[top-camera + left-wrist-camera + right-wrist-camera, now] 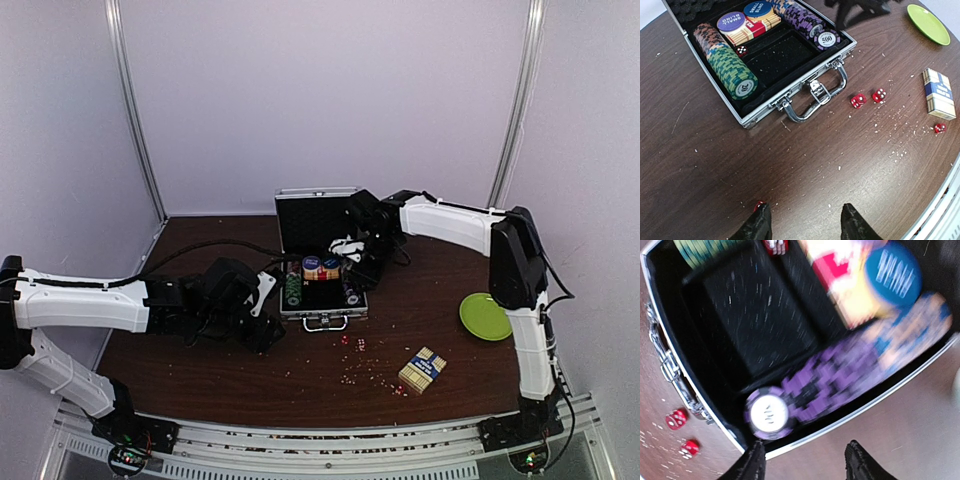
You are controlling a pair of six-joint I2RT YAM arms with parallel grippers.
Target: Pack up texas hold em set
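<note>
The silver case (322, 318) lies open at the table's middle, its lid up. In the left wrist view its black lining (780, 55) holds rows of chips: green and brown (730, 67), purple (812, 27), plus a card box with two "small blind" discs (747, 22) and one die (741, 50). Four red dice (858, 100) and the blue-and-tan card box (938, 93) lie on the table. My left gripper (806, 222) is open and empty above bare table; a red die (759, 204) shows by its left fingertip. My right gripper (805, 462) is open at the case's right rim, by the purple chips (830, 385).
A green plate (485, 316) lies at the right, and the card box (422, 370) is in front of it. White crumbs are scattered over the brown table (220, 375). The right wrist view is blurred; two dice (676, 418) show beside the handle.
</note>
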